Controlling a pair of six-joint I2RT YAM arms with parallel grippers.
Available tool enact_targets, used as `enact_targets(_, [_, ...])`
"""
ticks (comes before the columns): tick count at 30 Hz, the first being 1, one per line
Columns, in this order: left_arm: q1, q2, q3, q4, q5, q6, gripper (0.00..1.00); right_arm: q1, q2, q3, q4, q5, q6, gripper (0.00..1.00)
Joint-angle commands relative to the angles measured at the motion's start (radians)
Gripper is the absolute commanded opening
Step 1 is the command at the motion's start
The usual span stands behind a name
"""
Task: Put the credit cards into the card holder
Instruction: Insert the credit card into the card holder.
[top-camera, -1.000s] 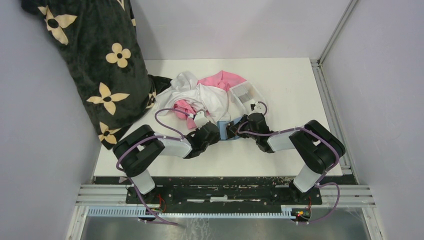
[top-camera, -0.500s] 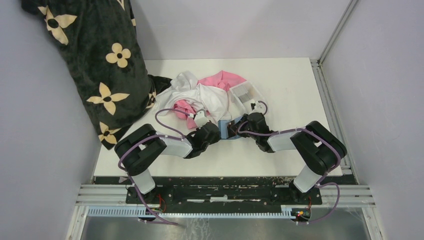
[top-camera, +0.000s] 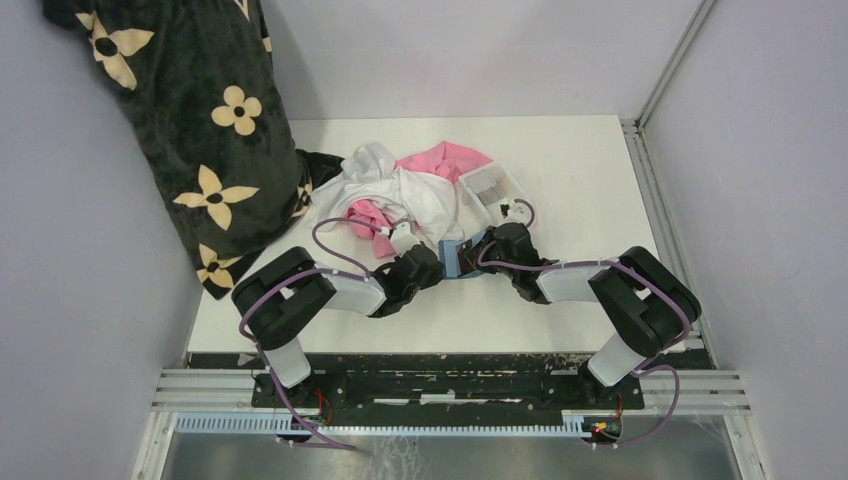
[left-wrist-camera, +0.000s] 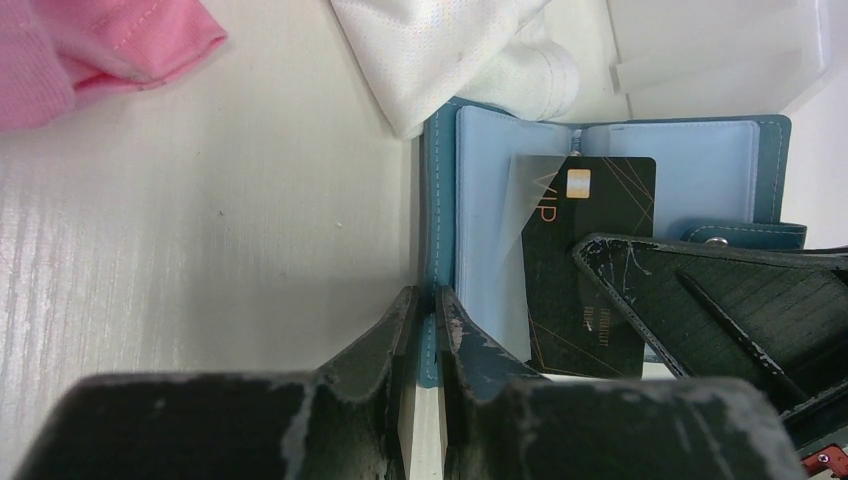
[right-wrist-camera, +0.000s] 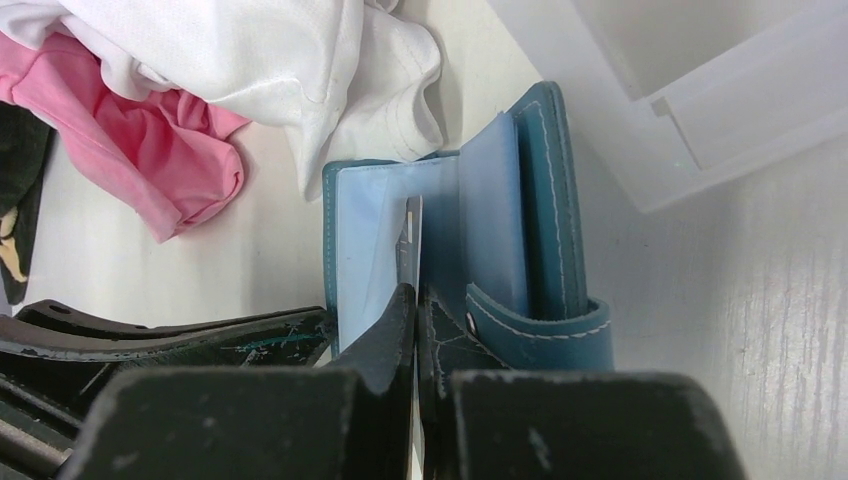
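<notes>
Tools: left gripper (left-wrist-camera: 427, 300) nipped onto the near-left edge of the card holder (left-wrist-camera: 500, 190), with a strip of teal cover caught between its fingers; right gripper (right-wrist-camera: 415, 297) pressed together on a credit card (right-wrist-camera: 413, 238), seen edge-on from its own wrist.
Tool finish: matte black plastic, chipped and scratched pale along the tips; ribbed inner face on the right finger, seen from the left wrist.
Card: thin, rigid, rectangular; black face with a gold chip, fine gold lines and "VIP" lettering; far corner tucked under a translucent sleeve leaf.
Holder: teal, leather-like cover with pale stitching; pale blue, slightly glossy sleeves inside; short strap with a small snap curled over at the right side; lying open on the table (top-camera: 580, 170), mid-width, between the two grippers.
Neighbours: white garment (left-wrist-camera: 450, 50), soft and finely knitted, touching the holder's far-left corner; pink garment (left-wrist-camera: 90, 50), crumpled, further left and apart from it; clear plastic tray (right-wrist-camera: 700, 80), hard-edged, just beyond the far-right side.
Room: bare white tabletop, faintly grained, open to the left of the holder and along the right side; black blanket with cream flowers (top-camera: 190, 120) draped at the far left, well apart.
</notes>
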Motion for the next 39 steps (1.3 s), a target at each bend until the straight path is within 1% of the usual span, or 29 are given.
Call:
enact_targets(1, [-0.008,0.069,-0.044,-0.174,0.067,0.015,0.18,0.003,0.036,0.005,-0.136,0.050,-0.074,0.01])
enact_targets(11, [-0.009,0.078,-0.041,-0.174,0.066,0.016,0.18,0.003,0.003,0.037,-0.179,0.078,-0.134,0.01])
enact_targets(25, [-0.010,0.086,-0.041,-0.169,0.074,0.012,0.18,-0.002,0.081,0.032,-0.102,0.073,-0.127,0.01])
enact_targets(32, [-0.010,0.083,-0.041,-0.168,0.073,0.012,0.18,-0.006,0.133,0.032,-0.076,0.025,-0.097,0.01])
enact_targets(39, [-0.011,0.081,-0.039,-0.168,0.064,0.015,0.18,-0.006,0.118,-0.029,-0.061,-0.054,-0.055,0.01])
